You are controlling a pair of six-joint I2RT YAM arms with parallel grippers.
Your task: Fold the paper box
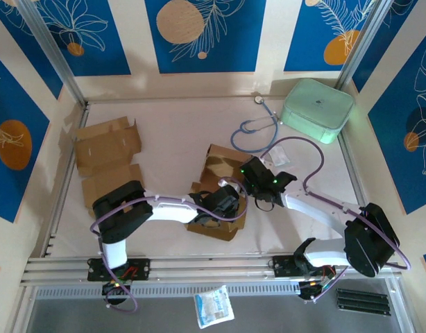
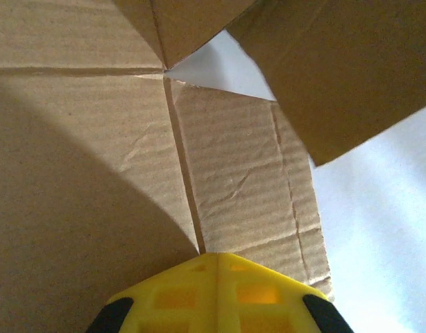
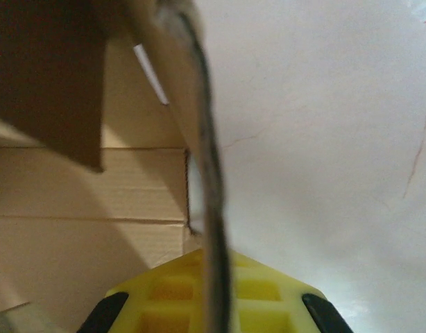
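A mint-green case (image 1: 317,109) sits at the far right corner of the table (image 1: 164,118), with a stethoscope (image 1: 258,128) just beside it. A white packet (image 1: 213,306) and black strips (image 1: 363,300) lie past the near edge.

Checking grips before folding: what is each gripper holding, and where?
Right gripper pinches an upright flap edge of the cardboard box. Left gripper: shut, no cardboard seen in it.

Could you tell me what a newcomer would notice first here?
The left arm and right arm meet over a half-folded cardboard box at the table's centre, the right jaws shut on one wall. At the back left lies flat cardboard; at the back right sit a mint-green case and a stethoscope.
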